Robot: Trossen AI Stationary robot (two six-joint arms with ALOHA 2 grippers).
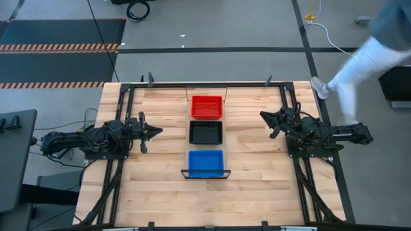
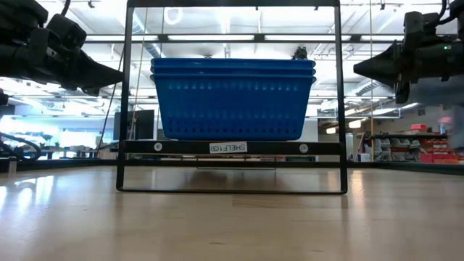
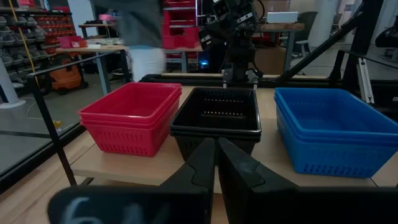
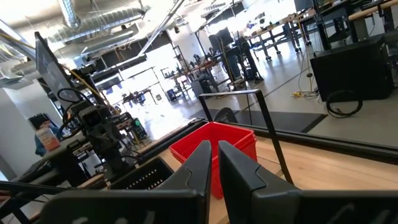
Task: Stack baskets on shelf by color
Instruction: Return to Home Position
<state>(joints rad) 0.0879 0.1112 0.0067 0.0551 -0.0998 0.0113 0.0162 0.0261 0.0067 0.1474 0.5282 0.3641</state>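
Note:
Three stacks of baskets stand in a row on the shelf (image 3: 146,167) in the table's middle. The red stack (image 1: 207,107) is farthest, the black stack (image 1: 205,132) is in the middle, and the blue stack (image 1: 205,162) is nearest, by the shelf's black frame (image 1: 205,174). In the low view the blue stack (image 2: 232,98) shows inside that frame (image 2: 232,147). My left gripper (image 1: 157,131) hovers shut to the left of the black stack (image 3: 217,118). My right gripper (image 1: 262,115) hovers shut to the right of the row, pointing toward the red stack (image 4: 214,146).
A black metal frame (image 1: 205,85) runs around the table's edges. A person (image 1: 359,58) moves past the table's far right corner on the floor. Bare wooden table top (image 1: 257,192) lies on both sides of the shelf and near the front edge.

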